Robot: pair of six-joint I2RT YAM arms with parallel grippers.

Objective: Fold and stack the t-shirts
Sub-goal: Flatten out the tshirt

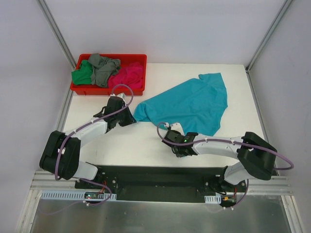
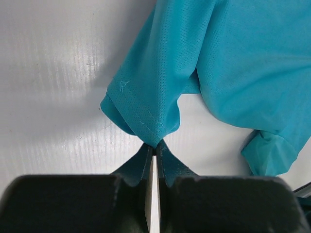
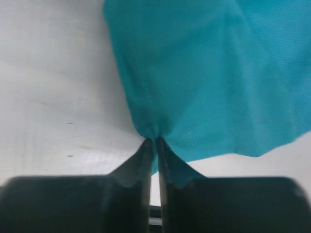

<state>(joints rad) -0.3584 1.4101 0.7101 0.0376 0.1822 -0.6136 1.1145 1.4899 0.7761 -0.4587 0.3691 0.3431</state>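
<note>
The teal t-shirt (image 1: 192, 103) lies spread on the white table, reaching toward the back right. My left gripper (image 1: 130, 116) is shut on its left sleeve hem; in the left wrist view (image 2: 154, 145) the sleeve (image 2: 146, 97) is pinched at the fingertips. My right gripper (image 1: 171, 132) is shut on the shirt's near edge; in the right wrist view (image 3: 155, 141) the teal cloth (image 3: 204, 82) bunches at the tips. The green t-shirt (image 1: 81, 74), grey t-shirt (image 1: 103, 69) and magenta-pink t-shirt (image 1: 127, 76) lie crumpled in the red bin.
The red plastic bin (image 1: 108, 91) stands at the back left of the table. White walls and metal posts enclose the table. A black base plate (image 1: 155, 182) runs along the near edge.
</note>
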